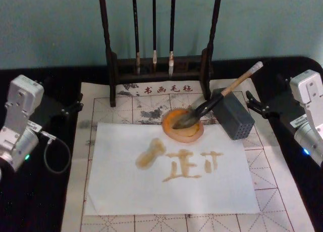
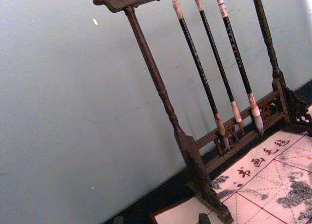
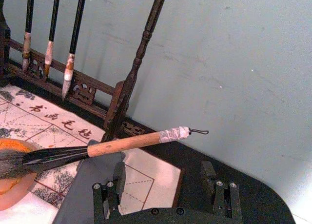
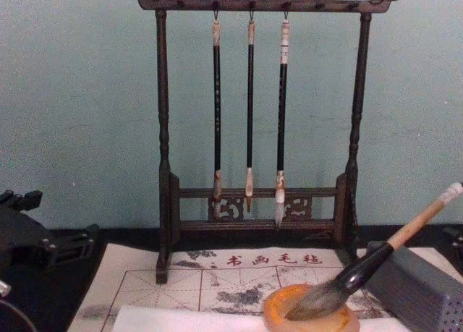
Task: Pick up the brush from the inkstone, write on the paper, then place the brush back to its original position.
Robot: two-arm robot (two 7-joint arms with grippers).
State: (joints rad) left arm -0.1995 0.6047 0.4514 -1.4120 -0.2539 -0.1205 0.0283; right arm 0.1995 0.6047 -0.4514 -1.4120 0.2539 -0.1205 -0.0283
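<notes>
The brush is resting in the inkstone while both grippers are sitting aside.
The brush [image 1: 222,95] is lying with its bristles in the inkstone [image 1: 184,137] and its handle leaning on the grey block [image 1: 234,118], behind the paper [image 1: 126,191]. The right gripper [image 3: 163,168] is hovering rightward, jaws apart. The left gripper [image 1: 69,108] is idling leftward, its jaws also apart.

The head camera looks steeply down from above, the brush rack [image 1: 160,65] at the far side of its view. The chest camera sits low, facing the rack square-on and near; both share the inkstone [image 1: 170,123] just before the rack. Each wrist camera looks tilted up at the rack from its own side — left and right — sharing the three hanging brushes [image 4: 250,108].
</notes>
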